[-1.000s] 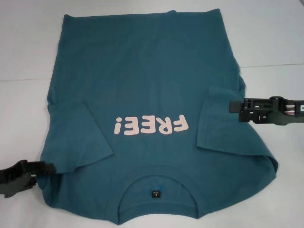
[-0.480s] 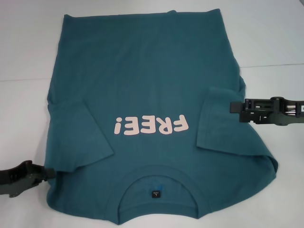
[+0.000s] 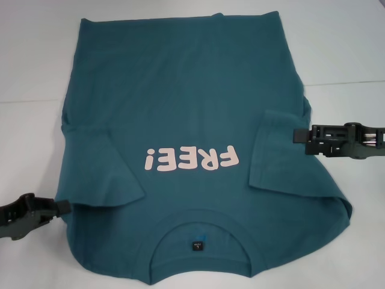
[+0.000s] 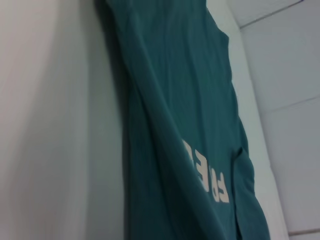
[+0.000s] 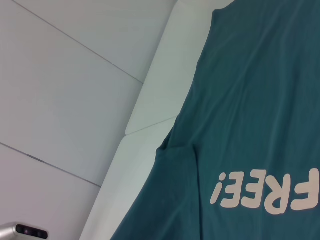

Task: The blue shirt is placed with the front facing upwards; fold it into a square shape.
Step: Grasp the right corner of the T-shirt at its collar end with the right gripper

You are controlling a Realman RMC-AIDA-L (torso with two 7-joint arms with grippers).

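The blue shirt (image 3: 192, 120) lies flat on the white table (image 3: 36, 72), front side up. Its round collar (image 3: 201, 232) is at the near edge, closest to the robot, with a small dark label (image 3: 196, 245) inside the neck. Just past the collar are the pale pink letters (image 3: 188, 159) that spell "FREE!", seen upside down from the robot's head. Both short sleeves are folded in over the chest, one on each side of the letters.

The left gripper (image 3: 60, 208) is low at the near left side, just beside the edge of the shirt, close to the folded left sleeve (image 3: 99, 168). Its tip looks to be right at the cloth. Its jaws are closed.

The right gripper (image 3: 296, 135) is a bit farther away, on the right side. It reaches in over the outer edge of the folded right sleeve (image 3: 283, 153). I cannot tell how its jaws stand, but it does not hold the cloth.

Farther back, the body of the shirt is spread smooth, and its bottom hem (image 3: 180, 19) lies at the far end of the table.
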